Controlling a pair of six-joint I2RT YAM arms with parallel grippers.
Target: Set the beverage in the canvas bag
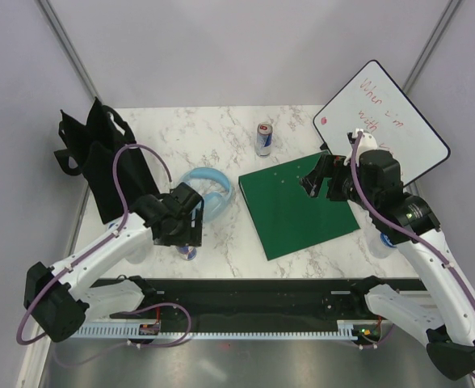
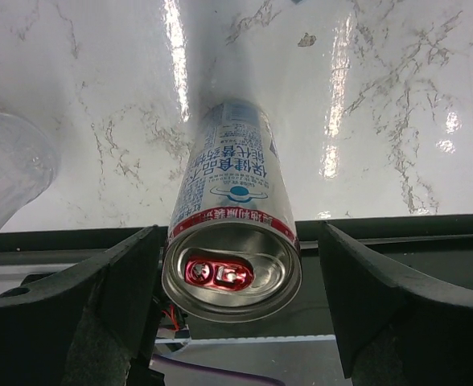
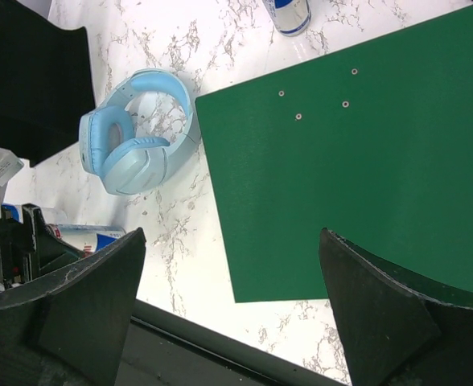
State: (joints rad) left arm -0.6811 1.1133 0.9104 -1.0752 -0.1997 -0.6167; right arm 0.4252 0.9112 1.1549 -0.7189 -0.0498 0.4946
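Note:
A silver can with red and blue print [image 2: 231, 201] sits between the fingers of my left gripper [image 2: 240, 237], its red-tabbed top towards the camera. The jaws are open: the left finger is close to the can and a small gap shows on the right. In the top view only the can's end [image 1: 189, 252] shows below the left gripper [image 1: 186, 233]. The black canvas bag [image 1: 100, 162] lies at the table's far left, also in the right wrist view [image 3: 27, 80]. My right gripper [image 3: 232, 322] is open and empty above the green board [image 3: 357, 161].
A second can [image 1: 264, 139] stands at the back centre. Light blue headphones [image 1: 213, 196] lie between the left gripper and the green board [image 1: 298, 206]. A whiteboard [image 1: 383, 121] leans at the back right. A black rail [image 1: 254, 295] runs along the near table edge.

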